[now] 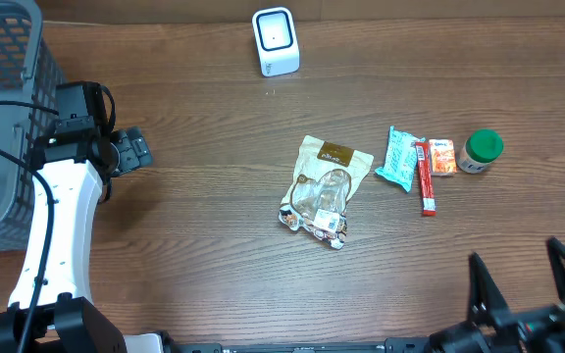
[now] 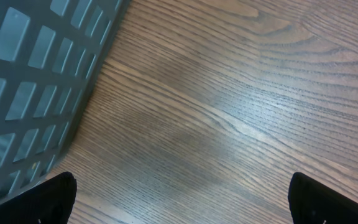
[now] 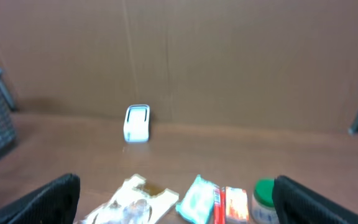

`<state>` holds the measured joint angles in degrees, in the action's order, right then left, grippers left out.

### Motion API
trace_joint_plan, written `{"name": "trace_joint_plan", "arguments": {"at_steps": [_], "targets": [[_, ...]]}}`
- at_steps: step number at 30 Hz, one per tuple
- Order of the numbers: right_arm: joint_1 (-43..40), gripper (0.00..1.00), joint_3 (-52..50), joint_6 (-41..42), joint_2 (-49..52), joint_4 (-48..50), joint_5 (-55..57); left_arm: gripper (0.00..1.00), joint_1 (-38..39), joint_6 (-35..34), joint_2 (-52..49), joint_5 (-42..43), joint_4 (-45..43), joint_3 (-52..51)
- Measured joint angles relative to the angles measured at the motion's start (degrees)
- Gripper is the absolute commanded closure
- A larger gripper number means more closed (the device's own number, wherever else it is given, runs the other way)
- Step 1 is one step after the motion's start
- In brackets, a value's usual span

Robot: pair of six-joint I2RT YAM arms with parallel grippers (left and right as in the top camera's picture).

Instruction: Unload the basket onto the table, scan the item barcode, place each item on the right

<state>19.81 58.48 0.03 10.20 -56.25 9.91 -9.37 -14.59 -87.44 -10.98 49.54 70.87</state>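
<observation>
Checking in from my end: both pincers are spread wide and empty. The left pincer (image 1: 136, 149) sits beside the grey basket (image 1: 3, 88) at the desk's (image 1: 194, 245) left edge, and the right pincer (image 1: 523, 279) is at the front right corner. The snack bag (image 1: 327, 191) lies mid-desk, with the white scanner (image 1: 276, 41) at the back edge. A teal packet (image 1: 400, 159), red stick (image 1: 426, 178), orange sachet (image 1: 442, 157) and green-lidded jar (image 1: 481, 151) crowd the right side.

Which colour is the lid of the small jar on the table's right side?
Green. The jar lid shows best in the overhead view.
</observation>
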Motion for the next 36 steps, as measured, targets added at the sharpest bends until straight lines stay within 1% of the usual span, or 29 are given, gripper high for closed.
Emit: {"name": "trace_joint_plan", "arguments": {"at_steps": [4,7,11,13,18,27,36], "targets": [[-3.3,0.0,-12.2,0.0,-3.2,14.2,-3.1,0.01,0.0,0.0,0.0,0.0,0.0,0.0],[-6.0,0.0,-18.9,0.0,-4.1,23.7,-6.3,0.0,0.0,0.0,0.0,0.0,0.1,0.0],[-10.6,0.0,-29.3,1.8,-5.8,43.5,-11.9,0.0,0.0,0.0,0.0,0.0,0.0,0.0],[-12.3,0.0,-33.6,3.6,-7.2,50.1,-13.2,0.0,0.0,0.0,0.0,0.0,0.0,0.0],[-13.8,0.0,-41.9,7.0,-9.3,62.1,-15.1,0.0,0.0,0.0,0.0,0.0,0.0,0.0],[-13.8,0.0,-49.9,9.0,-9.4,70.6,-15.4,0.0,0.0,0.0,0.0,0.0,0.0,0.0],[-13.8,0.0,-57.1,11.4,-9.4,70.2,-13.3,0.0,0.0,0.0,0.0,0.0,0.0,0.0]]}}
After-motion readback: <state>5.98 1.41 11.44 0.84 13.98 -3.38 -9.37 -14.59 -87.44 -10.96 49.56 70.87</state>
